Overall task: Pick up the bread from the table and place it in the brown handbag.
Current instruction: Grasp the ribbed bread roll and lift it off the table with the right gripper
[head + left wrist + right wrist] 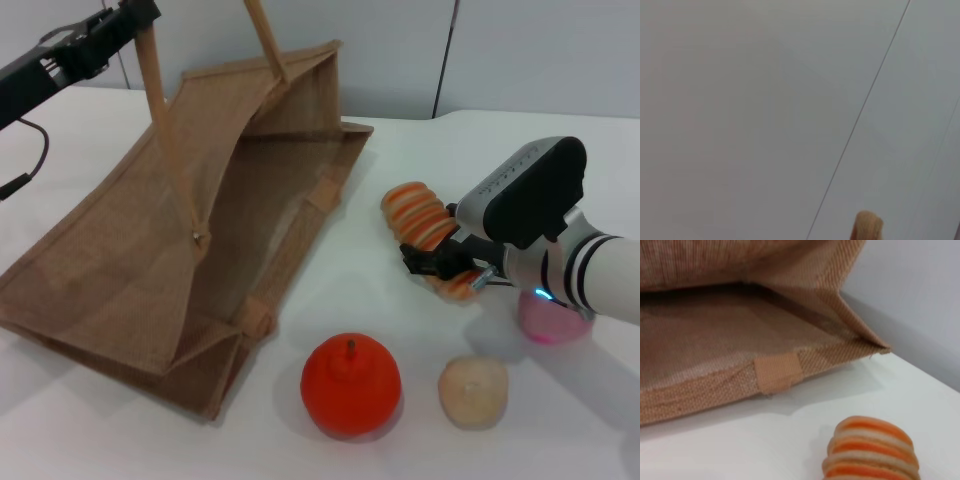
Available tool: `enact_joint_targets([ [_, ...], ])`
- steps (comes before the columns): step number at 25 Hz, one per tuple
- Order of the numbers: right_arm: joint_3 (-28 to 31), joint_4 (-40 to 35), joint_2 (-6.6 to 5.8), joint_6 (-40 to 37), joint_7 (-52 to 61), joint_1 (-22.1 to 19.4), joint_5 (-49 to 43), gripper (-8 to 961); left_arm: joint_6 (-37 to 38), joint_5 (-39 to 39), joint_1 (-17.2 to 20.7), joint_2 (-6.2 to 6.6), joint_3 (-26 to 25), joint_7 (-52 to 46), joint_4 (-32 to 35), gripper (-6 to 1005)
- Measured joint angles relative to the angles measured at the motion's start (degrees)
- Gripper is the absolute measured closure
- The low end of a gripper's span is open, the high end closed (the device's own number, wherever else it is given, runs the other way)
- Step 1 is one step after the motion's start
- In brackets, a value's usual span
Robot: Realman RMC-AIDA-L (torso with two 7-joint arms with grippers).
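The bread (420,215), an orange and cream striped loaf, lies on the white table (420,150) just right of the brown handbag (120,270). Its far end also shows in the right wrist view (870,452). The handbag lies on its side with its mouth facing the bread, and its inside shows in the right wrist view (725,340). My right gripper (440,264) sits at the bread's near end, low over it. My left gripper (125,22) is at the top left, shut on a handbag strap (165,130), and holds the upper side up. The strap's tip shows in the left wrist view (867,227).
An orange-red round fruit (350,385) and a beige bun-like ball (473,390) lie near the table's front edge. A pink round object (550,320) sits under my right wrist. A wall stands behind the table.
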Motion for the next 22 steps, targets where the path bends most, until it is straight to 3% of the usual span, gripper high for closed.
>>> enact_joint_targets([
  [9, 0.17, 0.60, 0.21, -1.46, -0.04, 0.93, 0.03, 118, 0.00, 0.11, -0.04, 0.00, 0.00, 0.00, -0.01, 875],
  [22, 0.13, 0.11, 0.42, -1.10, -1.64, 0.43, -0.08, 211, 0.00, 0.12, 0.21, 0.00, 0.00, -0.18, 0.00, 875],
])
